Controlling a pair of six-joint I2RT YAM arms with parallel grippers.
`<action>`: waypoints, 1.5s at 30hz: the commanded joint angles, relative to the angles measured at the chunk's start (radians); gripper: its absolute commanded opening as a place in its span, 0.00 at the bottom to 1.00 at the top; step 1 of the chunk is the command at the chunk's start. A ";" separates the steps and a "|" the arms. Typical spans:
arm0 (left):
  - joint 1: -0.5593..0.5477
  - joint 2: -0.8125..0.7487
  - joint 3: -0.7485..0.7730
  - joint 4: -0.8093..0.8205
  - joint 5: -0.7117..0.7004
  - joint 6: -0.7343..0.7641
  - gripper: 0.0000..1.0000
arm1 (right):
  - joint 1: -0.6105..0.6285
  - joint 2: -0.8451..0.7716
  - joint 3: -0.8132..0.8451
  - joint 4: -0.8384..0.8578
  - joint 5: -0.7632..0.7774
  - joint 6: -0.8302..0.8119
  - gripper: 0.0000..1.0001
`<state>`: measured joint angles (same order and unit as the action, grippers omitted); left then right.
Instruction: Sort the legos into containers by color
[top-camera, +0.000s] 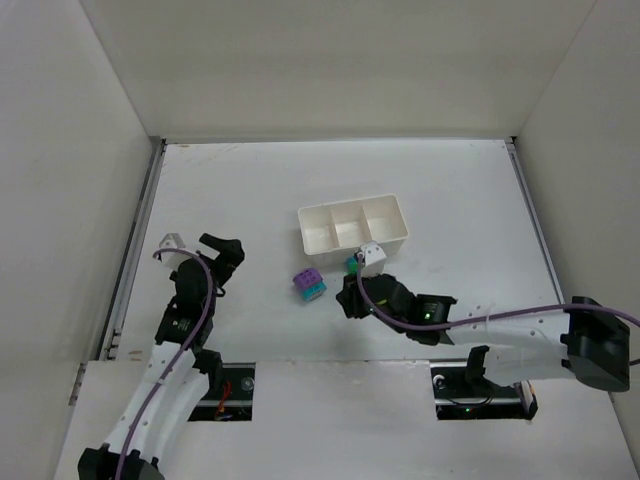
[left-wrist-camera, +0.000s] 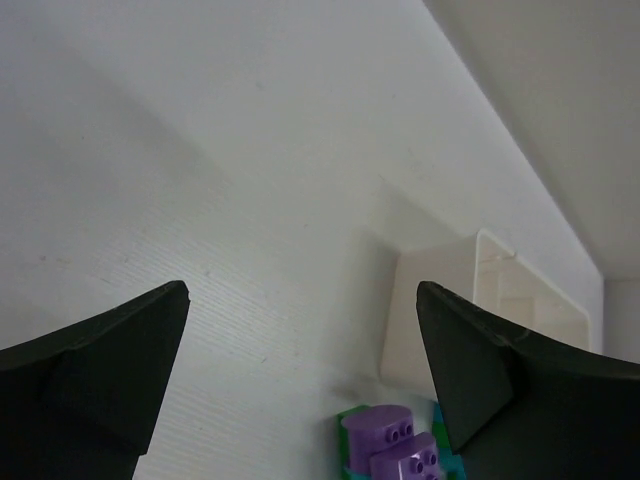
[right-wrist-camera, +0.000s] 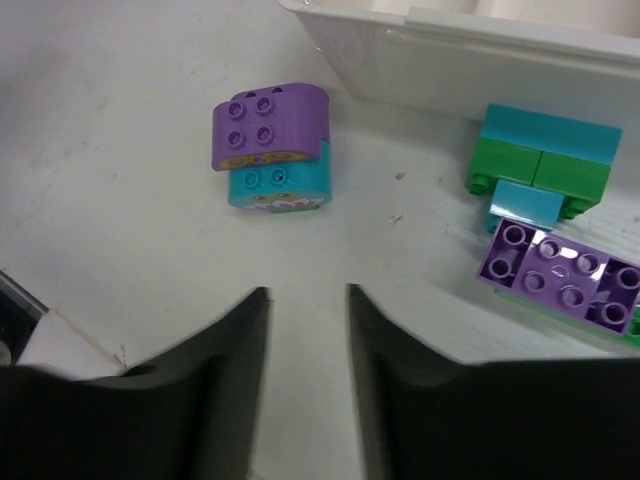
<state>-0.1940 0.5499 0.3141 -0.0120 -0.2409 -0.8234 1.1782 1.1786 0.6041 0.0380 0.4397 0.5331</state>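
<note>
A purple rounded lego (right-wrist-camera: 270, 122) sits on a teal one (right-wrist-camera: 278, 186); from above they form one cluster (top-camera: 309, 285) in front of the white tray (top-camera: 303, 228). A green and teal stack (right-wrist-camera: 545, 160) and a purple studded brick (right-wrist-camera: 558, 280) lie by the tray wall (right-wrist-camera: 470, 62); from above only a teal-green bit (top-camera: 353, 264) shows. My right gripper (top-camera: 346, 296) is open and empty, just right of the cluster; its gap (right-wrist-camera: 308, 300) is narrow. My left gripper (top-camera: 232, 262) is wide open and empty, left of the cluster (left-wrist-camera: 395, 440).
The tray's three compartments look empty from above; its near corner (left-wrist-camera: 440, 320) shows in the left wrist view. High white walls (top-camera: 90, 150) enclose the table on the left, back and right. The right arm's cable (top-camera: 520, 315) trails toward its base.
</note>
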 joint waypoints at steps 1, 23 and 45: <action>0.003 -0.015 -0.035 0.060 -0.098 -0.132 1.00 | 0.001 0.047 0.071 0.054 0.005 -0.047 0.52; -0.117 0.118 -0.052 0.210 0.045 0.010 0.39 | 0.001 0.493 0.289 0.135 -0.013 -0.108 1.00; -0.301 -0.004 -0.224 0.271 0.157 -0.005 0.60 | -0.018 0.294 0.128 0.181 -0.089 -0.041 1.00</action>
<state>-0.4698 0.5751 0.1093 0.2008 -0.0875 -0.8448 1.1645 1.5723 0.7788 0.1459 0.4206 0.4381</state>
